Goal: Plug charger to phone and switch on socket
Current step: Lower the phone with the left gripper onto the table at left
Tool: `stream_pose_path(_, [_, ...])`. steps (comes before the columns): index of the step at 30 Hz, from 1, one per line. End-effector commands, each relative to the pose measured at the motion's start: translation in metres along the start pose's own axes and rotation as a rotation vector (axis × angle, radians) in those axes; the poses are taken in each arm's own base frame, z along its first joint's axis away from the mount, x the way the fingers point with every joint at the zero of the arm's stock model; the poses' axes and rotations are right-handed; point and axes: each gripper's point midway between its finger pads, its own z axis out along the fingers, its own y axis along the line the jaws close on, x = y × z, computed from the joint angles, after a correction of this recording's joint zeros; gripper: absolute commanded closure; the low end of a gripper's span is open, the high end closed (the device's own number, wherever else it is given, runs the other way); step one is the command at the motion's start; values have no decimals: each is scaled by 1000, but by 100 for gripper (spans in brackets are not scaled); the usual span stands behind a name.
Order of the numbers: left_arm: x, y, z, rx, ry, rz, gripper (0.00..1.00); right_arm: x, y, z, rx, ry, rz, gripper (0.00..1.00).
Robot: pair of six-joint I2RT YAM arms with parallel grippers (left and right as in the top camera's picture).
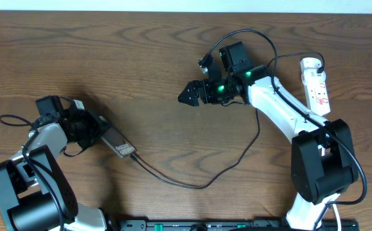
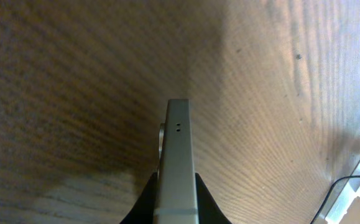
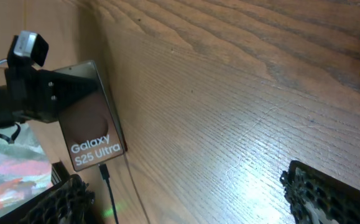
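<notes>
My left gripper (image 1: pixel 101 133) is shut on the phone (image 1: pixel 117 145) and holds it at the left of the table. In the left wrist view the phone (image 2: pixel 178 143) stands edge-on between the fingers (image 2: pixel 176 193). The right wrist view shows its face (image 3: pixel 91 127) with "Galaxy S25 Ultra" lettering. The black charger cable (image 1: pixel 198 185) meets the phone's end with its small plug (image 3: pixel 104 170). The cable loops across the table toward the white socket strip (image 1: pixel 316 86) at the far right. My right gripper (image 1: pixel 187 95) is open and empty over the table's middle (image 3: pixel 183 186).
The socket strip also shows in the left wrist view (image 2: pixel 354 193) at the bottom right. The wooden table (image 1: pixel 141 58) fills the view. A black rail (image 1: pixel 224 224) lies along the front edge. The right arm's base (image 1: pixel 320 160) stands at the front right.
</notes>
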Motion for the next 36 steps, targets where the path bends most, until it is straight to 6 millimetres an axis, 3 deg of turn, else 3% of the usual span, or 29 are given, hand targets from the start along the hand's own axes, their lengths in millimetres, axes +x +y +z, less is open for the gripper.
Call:
stream_pose_path(1, [4,0,1,3,10,9,92,-6,3,-5,-2,-17,-20,1])
stream_pose_path(27, [14,6,3,-12,42,-15,91,-5,3,-5,-1,-16,-20,1])
stream_pose_path(36, [15,6,3,-13,44,-17,83,-5,3,-5,0,-14,-22,1])
